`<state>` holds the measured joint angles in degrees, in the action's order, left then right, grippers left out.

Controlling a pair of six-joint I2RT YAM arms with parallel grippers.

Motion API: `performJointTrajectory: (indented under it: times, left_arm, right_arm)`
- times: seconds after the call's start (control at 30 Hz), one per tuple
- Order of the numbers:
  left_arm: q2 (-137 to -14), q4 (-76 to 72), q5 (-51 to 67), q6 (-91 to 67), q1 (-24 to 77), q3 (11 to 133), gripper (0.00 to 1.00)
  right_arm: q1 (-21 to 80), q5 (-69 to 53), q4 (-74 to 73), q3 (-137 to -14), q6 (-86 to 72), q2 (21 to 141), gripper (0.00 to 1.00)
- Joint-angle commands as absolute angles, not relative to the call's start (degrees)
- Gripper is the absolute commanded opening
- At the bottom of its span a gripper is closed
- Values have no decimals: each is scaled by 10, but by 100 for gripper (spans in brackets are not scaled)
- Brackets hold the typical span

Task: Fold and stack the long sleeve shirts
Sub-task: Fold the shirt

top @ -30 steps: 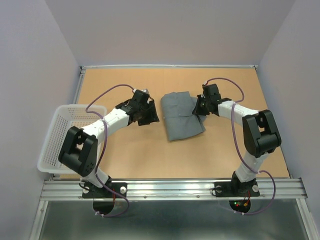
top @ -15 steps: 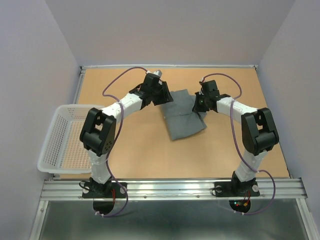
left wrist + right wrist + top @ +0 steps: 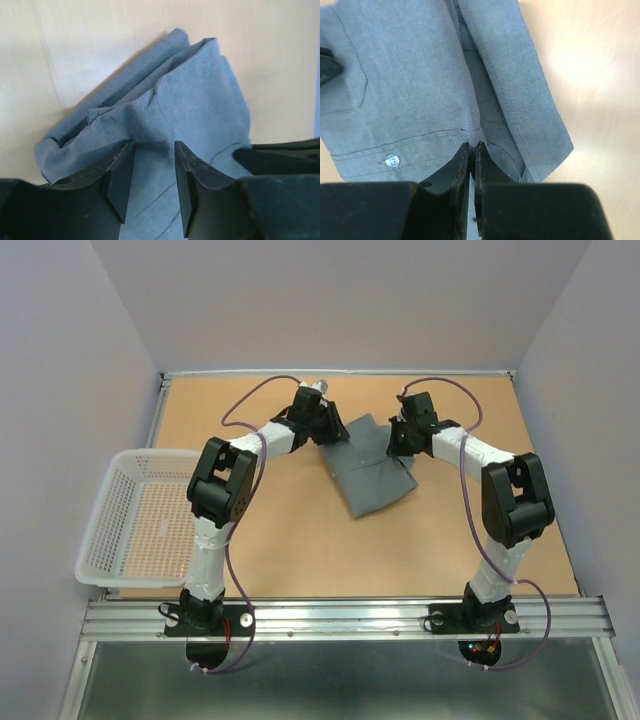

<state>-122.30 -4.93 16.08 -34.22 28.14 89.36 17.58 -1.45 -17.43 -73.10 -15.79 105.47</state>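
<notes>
fingers (image 3: 117, 175) of left gripper (image 3: 152, 150) parted, astride a raised fold of the grey shirt (image 3: 370, 475), cloth in the gap. right gripper (image 3: 471, 147) clamped on a puckered seam of the same shirt. wooden table (image 3: 300, 540) beneath all. white mesh basket (image 3: 150, 530) at its 9 o'clock edge, well apart from the shirt. shirt folded, lying toward 12 o'clock of the table; left gripper at its 11 o'clock corner, right at its 2 o'clock edge. pale button (image 3: 392, 160) near the right fingertips.

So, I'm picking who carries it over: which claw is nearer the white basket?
Left. The left claw sits at the shirt's left edge, on the basket's side. The right claw pinches the shirt's right edge, farther from the basket.
</notes>
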Motion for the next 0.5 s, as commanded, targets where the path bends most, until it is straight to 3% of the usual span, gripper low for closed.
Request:
performJointTrajectory:
  times: [0.0,0.47]
  left_arm:
    - [-1233,-83,158,-367,258,881,47]
    - [-1243,-98,172,-366,246,844,45]
  right_arm:
    - [173,19,-171,-788,-134,1050,1]
    - [173,44,-171,-827,-136,1102,6]
